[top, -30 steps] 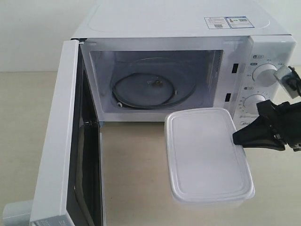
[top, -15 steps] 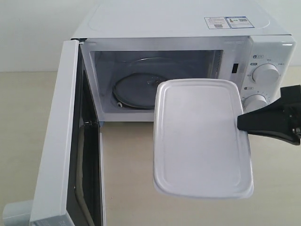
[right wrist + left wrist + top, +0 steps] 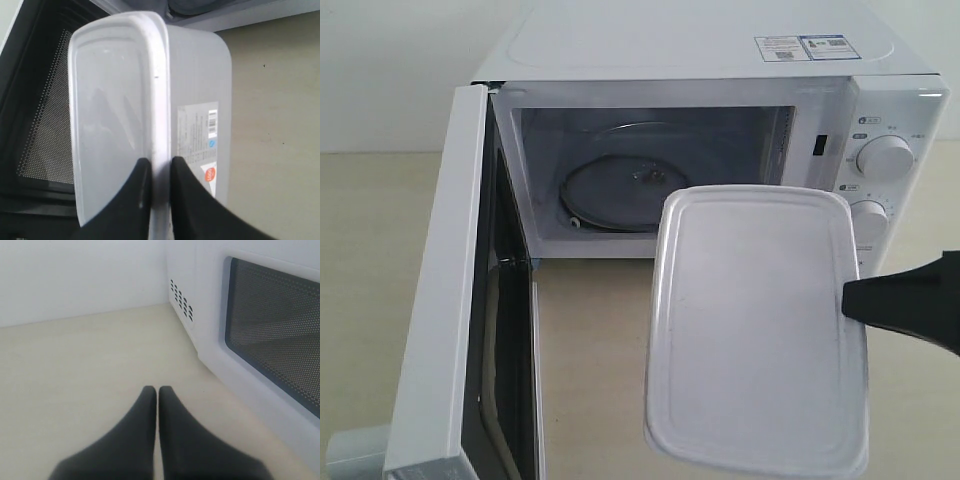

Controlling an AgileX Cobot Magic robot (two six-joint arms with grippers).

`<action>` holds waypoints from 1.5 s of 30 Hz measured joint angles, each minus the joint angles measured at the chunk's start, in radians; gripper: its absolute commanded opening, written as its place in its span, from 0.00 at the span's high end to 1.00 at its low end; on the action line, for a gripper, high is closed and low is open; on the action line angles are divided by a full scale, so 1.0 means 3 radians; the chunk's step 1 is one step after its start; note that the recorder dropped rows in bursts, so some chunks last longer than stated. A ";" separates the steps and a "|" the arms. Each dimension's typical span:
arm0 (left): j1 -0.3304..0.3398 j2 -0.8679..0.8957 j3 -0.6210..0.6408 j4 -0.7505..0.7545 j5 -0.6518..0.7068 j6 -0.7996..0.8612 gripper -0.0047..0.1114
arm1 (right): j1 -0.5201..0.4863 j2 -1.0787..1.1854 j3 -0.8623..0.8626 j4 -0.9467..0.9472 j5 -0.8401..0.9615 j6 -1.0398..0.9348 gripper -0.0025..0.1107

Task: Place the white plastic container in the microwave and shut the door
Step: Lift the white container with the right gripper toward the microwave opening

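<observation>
1. The microwave [image 3: 720,50] stood on the bench [image 3: 590,370], its cavity open and the turntable [image 3: 610,195] partly in view.
2. The door [image 3: 440,300] stood wide open on the left, clear of the opening.
3. The container [image 3: 755,320] was aloft just in front of the cavity's right half, not yet inside. Its long axis pointed roughly at the opening, and its lid was tipped toward the camera.
4. The right hand [image 3: 160,167] was clamped on the rim of the container's right long side, one finger on the lid and one on the labelled wall.
5. The left hand [image 3: 158,390], fingers together and empty, hung over the bench beside the door's outer face. It looked the nearer hand for closing.
</observation>
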 measured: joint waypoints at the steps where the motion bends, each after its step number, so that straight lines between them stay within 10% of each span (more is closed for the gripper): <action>1: 0.0000 0.0000 0.0000 0.0000 0.0000 0.0000 0.93 | 0.0000 -0.0039 0.0026 0.0000 -0.0020 0.0000 0.98; 35: 0.0000 0.0000 0.0000 0.0000 0.0000 0.0000 0.93 | 0.0028 -0.1176 0.0578 -0.0171 -0.0619 0.1206 0.98; 45: 0.0000 0.0000 0.0000 0.0000 0.0000 0.0000 0.93 | 0.1211 -0.1407 0.0527 -0.0352 -0.1544 0.1880 0.98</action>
